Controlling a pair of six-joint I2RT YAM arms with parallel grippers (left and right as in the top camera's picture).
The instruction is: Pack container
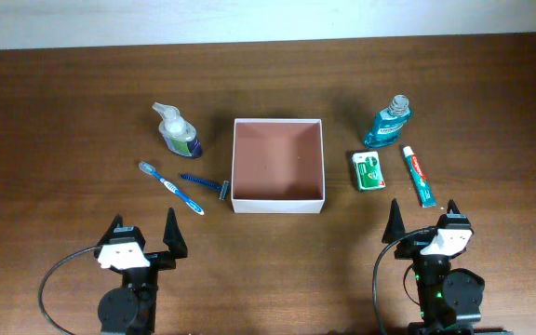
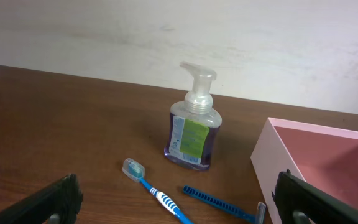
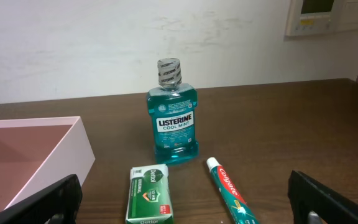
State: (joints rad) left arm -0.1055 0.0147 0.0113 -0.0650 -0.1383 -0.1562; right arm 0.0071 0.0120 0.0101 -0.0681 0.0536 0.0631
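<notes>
Tabletop (image 1: 63,112) of dark wood bears the container (image 1: 278,164), white wall (image 3: 73,43) behind.

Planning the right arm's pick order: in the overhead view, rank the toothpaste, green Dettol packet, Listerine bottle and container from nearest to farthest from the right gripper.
1. Toothpaste tube, just ahead of the right gripper.
2. Green Dettol packet, ahead and leftward.
3. Listerine bottle, farther back.
4. Container, far to the left.
</notes>
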